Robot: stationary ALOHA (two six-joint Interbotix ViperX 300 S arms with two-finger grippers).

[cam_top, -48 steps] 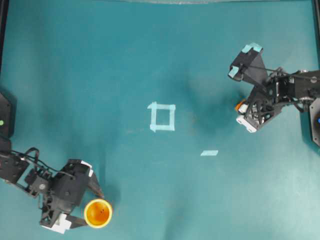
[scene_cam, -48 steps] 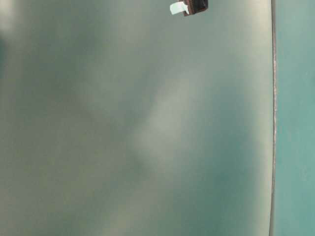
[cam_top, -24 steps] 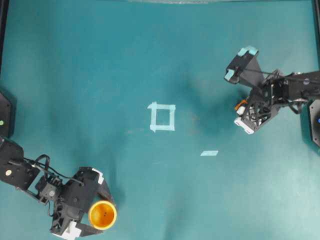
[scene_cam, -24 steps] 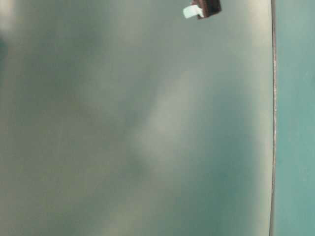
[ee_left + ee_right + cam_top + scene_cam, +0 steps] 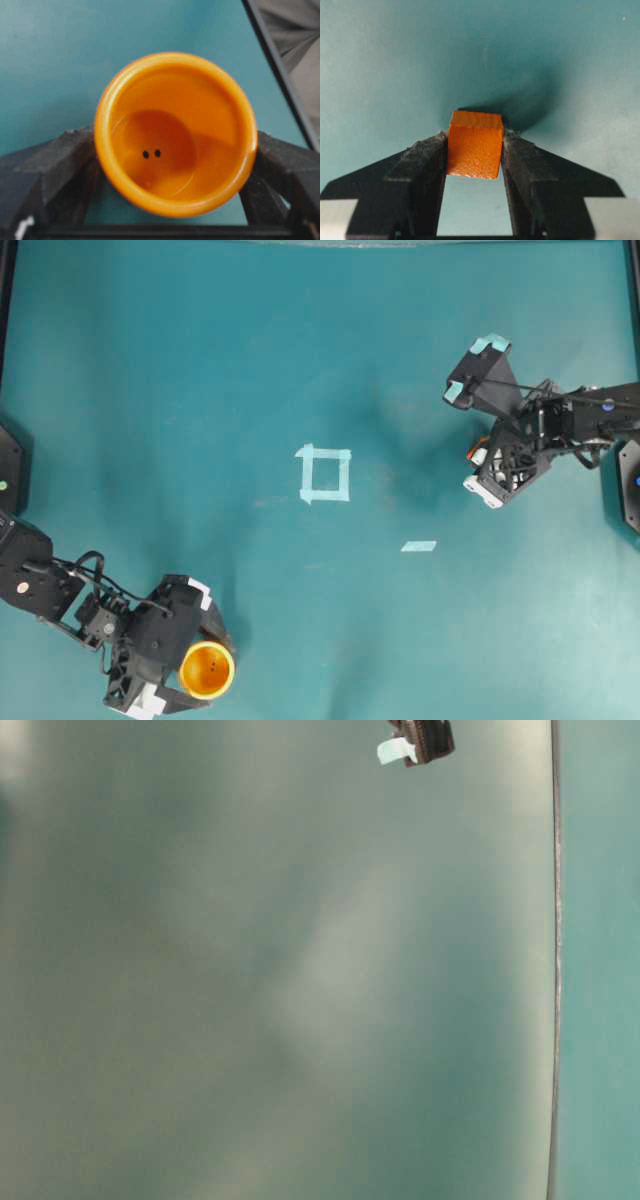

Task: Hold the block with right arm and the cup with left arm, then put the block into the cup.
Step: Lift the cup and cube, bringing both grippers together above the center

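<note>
The cup (image 5: 207, 670) stands upright near the front left of the teal table, with a yellow rim and an orange inside. In the left wrist view the cup (image 5: 175, 135) fills the space between the black fingers (image 5: 60, 165) of my left gripper (image 5: 200, 668). The fingers sit close on both sides, and the rim hides any contact. At the right, the teal-taped right gripper (image 5: 477, 454) points down over the block (image 5: 476, 453), a small orange sliver from above. The right wrist view has both pads (image 5: 427, 165) pressed against the block (image 5: 475, 145), its lower edge still on the table.
A pale tape square (image 5: 324, 473) marks the table's middle and a short tape strip (image 5: 418, 546) lies to its lower right. Black arm bases stand at the left edge (image 5: 8, 475) and the right edge (image 5: 632, 485). The table-level view is a blur, with a taped gripper part (image 5: 415, 740) at the top.
The left gripper moved forward around the cup and its fingers came in closer. The right gripper shifted slightly left and closed its fingers onto the block.
</note>
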